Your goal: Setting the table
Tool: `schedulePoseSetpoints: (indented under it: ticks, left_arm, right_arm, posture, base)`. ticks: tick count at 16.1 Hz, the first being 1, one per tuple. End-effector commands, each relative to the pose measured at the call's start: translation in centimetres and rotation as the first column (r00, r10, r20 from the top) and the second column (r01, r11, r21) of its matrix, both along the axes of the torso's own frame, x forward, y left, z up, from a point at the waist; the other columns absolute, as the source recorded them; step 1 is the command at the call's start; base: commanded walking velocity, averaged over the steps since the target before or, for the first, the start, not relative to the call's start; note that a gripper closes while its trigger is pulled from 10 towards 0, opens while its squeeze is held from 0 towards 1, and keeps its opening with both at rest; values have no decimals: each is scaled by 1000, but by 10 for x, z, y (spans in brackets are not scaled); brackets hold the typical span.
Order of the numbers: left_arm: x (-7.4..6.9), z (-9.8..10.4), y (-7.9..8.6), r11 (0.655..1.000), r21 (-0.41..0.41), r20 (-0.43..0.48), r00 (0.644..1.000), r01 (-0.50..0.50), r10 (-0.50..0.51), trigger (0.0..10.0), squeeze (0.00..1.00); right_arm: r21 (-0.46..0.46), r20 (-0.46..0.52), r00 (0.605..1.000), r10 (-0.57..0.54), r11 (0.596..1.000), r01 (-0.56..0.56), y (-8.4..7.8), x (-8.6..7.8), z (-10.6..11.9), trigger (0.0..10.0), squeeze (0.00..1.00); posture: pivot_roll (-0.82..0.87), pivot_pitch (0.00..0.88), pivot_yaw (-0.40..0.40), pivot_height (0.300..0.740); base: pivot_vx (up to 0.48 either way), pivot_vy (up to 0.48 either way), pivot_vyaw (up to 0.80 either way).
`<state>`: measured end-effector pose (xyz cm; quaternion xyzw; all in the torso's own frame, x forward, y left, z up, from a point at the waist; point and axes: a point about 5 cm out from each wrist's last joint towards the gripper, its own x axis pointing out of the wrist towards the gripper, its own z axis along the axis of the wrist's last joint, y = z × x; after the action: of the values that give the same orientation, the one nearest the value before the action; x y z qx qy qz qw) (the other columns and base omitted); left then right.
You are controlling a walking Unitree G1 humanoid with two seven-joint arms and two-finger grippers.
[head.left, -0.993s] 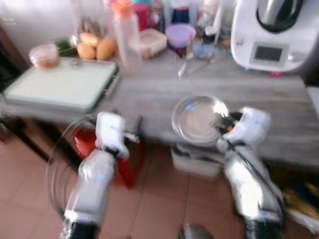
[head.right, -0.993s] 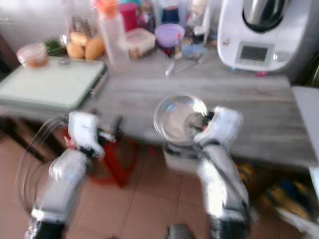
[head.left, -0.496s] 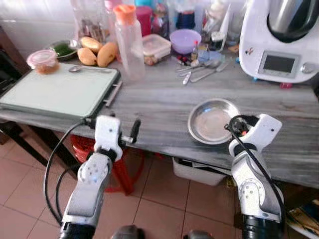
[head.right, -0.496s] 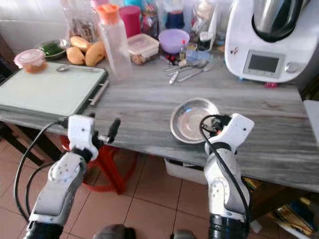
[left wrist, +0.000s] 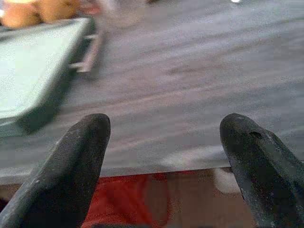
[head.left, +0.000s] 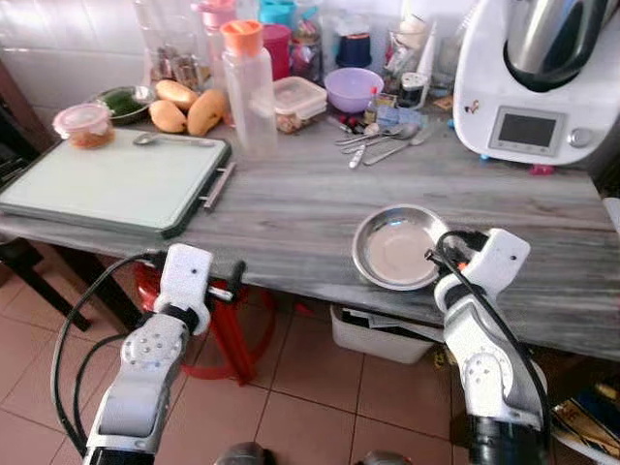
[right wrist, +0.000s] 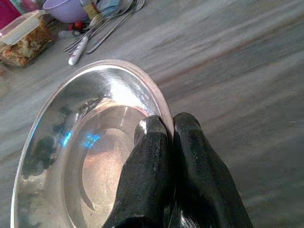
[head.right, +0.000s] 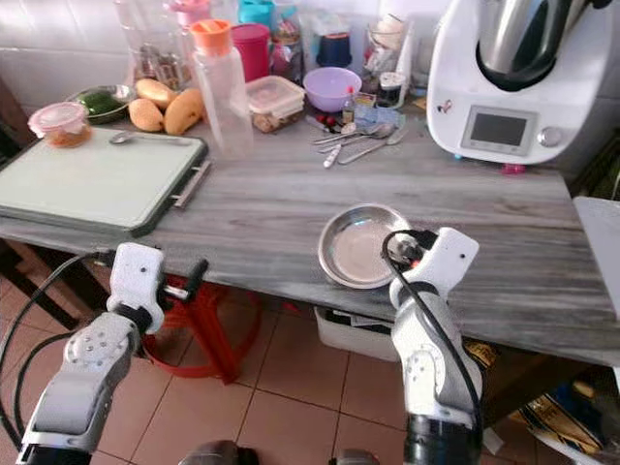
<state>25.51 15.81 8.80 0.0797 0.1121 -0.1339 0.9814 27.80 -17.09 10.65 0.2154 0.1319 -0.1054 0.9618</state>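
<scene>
Left hand (left wrist: 164,156): hovers at the near edge of the bench (head.left: 291,208), fingers (left wrist: 71,166) spread apart, grasping nothing. It sits just in front of the green tray (head.left: 111,179), which lies flat at the bench's left end.

On the tray's back left corner: a lidded tub (head.left: 82,121) with orange contents. Behind the tray: a small dish of greens (head.left: 121,97) and yellow-orange fruit (head.left: 189,107). A clear bottle with an orange cap (head.left: 247,87) stands upright beside a lidded food box (head.left: 291,102).

Centre rear: a purple bowl (head.left: 354,87) and loose spoons (head.left: 383,140) lying on the bench top.

Task item: a steel plate (head.left: 397,247) rests near the front edge of the bench, right of centre. Right hand (right wrist: 166,130) is clenched on its rim, one finger inside the lip and one outside, as the right wrist view shows.

Handling assessment: the plate looks thin, rigid and light. The polished metal is likely slippery, so a pinch on the raised rim is the sound place to take hold. An edge grip leaves the plate's far side unsupported; it may tilt or swing if lifted quickly. Not fragile, but it would clatter if dropped.

Right rear: a white kitchen machine (head.left: 538,82) with a screen and dial. No brand or writing can be read on any item.
</scene>
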Motion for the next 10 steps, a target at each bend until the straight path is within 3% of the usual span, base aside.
schedulePoseSetpoints:
  ticks: [1, 5, 7, 10]
  left_arm:
    - [-2, 2, -2, 1000, -4, -5, 1000, 24, -24, 10000, 0]
    - [-3, 4, -6, 999, -30, 11, 999, 33, -33, 10000, 0]
    - [-2, 12, -12, 995, -89, 53, 997, 52, -48, 10000, 0]
    - [-1, 12, -18, 995, -87, 71, 997, 37, -31, 10000, 0]
  right_arm:
    - [20, -56, 998, 17, 1000, -16, 4, 0, -10, 10000, 0]
    - [7, -66, 997, 50, 999, -50, 7, 7, -10, 10000, 0]
    - [12, -69, 995, 67, 998, -67, 9, 12, -11, 10000, 0]
    - [18, -96, 990, 101, 995, -100, 17, 15, -15, 10000, 0]
  posture:
    - [-34, 0, 46, 740]
    - [-32, 0, 46, 740]
    - [-25, 0, 44, 740]
    - [-26, 0, 45, 740]
  base:
    - [0, 0, 0]
    - [0, 0, 0]
    - [0, 0, 0]
    - [0, 0, 0]
